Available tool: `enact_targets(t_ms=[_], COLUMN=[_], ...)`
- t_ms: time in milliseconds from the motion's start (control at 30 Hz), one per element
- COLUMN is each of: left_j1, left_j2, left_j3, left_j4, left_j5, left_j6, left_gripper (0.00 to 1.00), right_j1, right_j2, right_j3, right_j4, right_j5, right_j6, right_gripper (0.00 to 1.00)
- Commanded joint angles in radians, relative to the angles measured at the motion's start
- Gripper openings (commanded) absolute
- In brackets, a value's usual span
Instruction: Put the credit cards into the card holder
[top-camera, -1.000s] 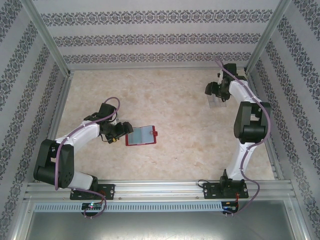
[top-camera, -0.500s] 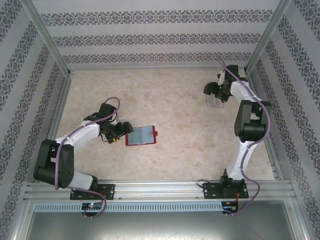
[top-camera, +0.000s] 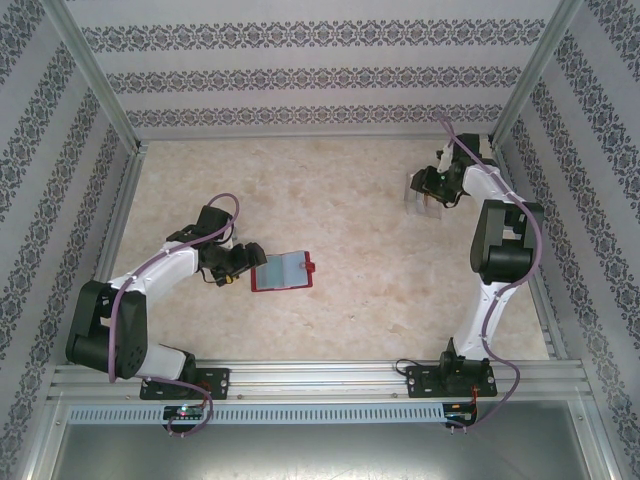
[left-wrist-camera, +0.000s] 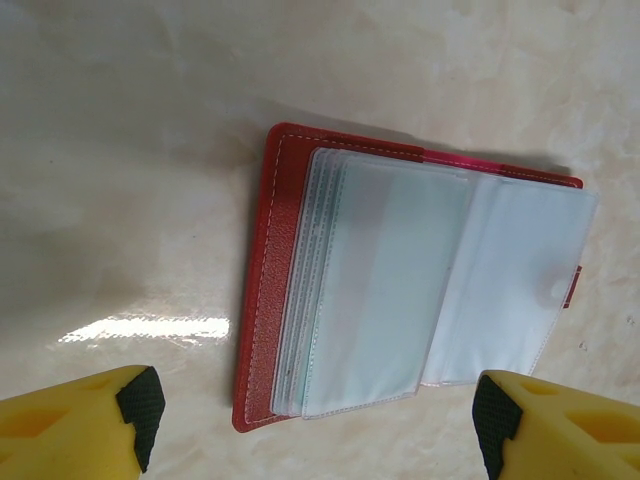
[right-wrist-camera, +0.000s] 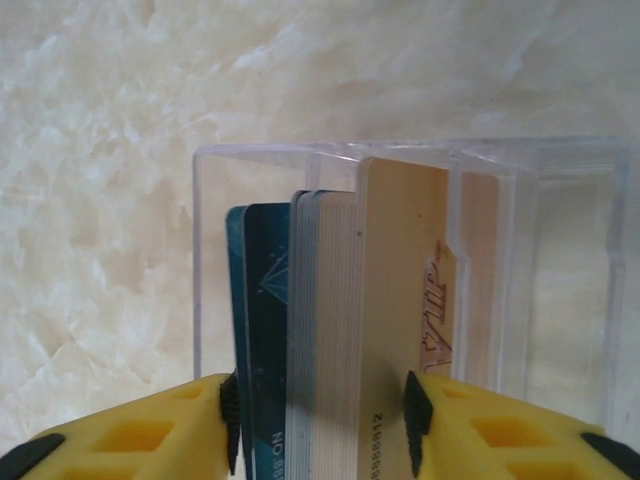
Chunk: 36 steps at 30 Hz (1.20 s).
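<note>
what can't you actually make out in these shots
- Right wrist view: the cards in the clear box overlap and run off the bottom edge, so their count and most of their print are hidden.
- Top view: the right gripper covers the box, and its contents are too small to see.
- Left wrist view: the red wallet has cloudy sleeves, so it is unclear whether any of them holds a card.

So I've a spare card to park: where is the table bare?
Bare: the wide middle between the red wallet and right arm, and the far-left corner. Crowded: by the clear box of cards at the right gripper.
</note>
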Motion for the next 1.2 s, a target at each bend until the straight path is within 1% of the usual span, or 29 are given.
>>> enact_targets(t_ms=[0,233,400,567,733,800,867,967,1033,1167], left_j1=[-0.003,-0.003,-0.004,-0.004,-0.005,-0.005,-0.004,-0.005,-0.004,-0.004], left_j2=[-0.036,-0.042,-0.035,-0.032,-0.029,-0.022,-0.022,-0.028,-0.022,-0.021], left_j3=[-0.006,-0.008,-0.002,-0.011,-0.015,-0.01,-0.007,-0.011,-0.004,-0.007], left_j4=[-0.013,-0.015,-0.021,-0.011,-0.002,-0.005,-0.012,-0.005,-0.009,-0.005], left_j5=[0.002,0.004,0.01,0.009,0.01,0.015,0.019,0.013,0.013,0.016], left_j6=[-0.017,-0.024,-0.025,-0.028,-0.032,-0.032,-0.031,-0.033,-0.031,-0.031], left_gripper=[0.83,0.83,0.83,0.83,0.83,0.83,0.83,0.83,0.83,0.83], right_j1=[-0.008,-0.017,-0.022,-0.023,-0.026,-0.026,-0.027,-0.028,-0.032,-0.038], right_j2=[-0.038,-0.059,-0.066,-0.069,-0.068,-0.076,-0.09,-0.114,-0.136,-0.157], right_j3=[-0.014,-0.031,-0.039,-0.043,-0.042,-0.052,-0.068,-0.097,-0.127,-0.159], right_j4=[0.022,0.058,0.063,0.068,0.07,0.073,0.077,0.103,0.138,0.174], right_j5=[-0.037,-0.089,-0.087,-0.093,-0.097,-0.073,-0.025,0.01,0.016,0.015], right_j6=[0.012,0.028,0.032,0.034,0.036,0.04,0.044,0.052,0.073,0.093], right_gripper=[0.46,0.44,0.43,0.45,0.45,0.46,0.5,0.51,0.51,0.48])
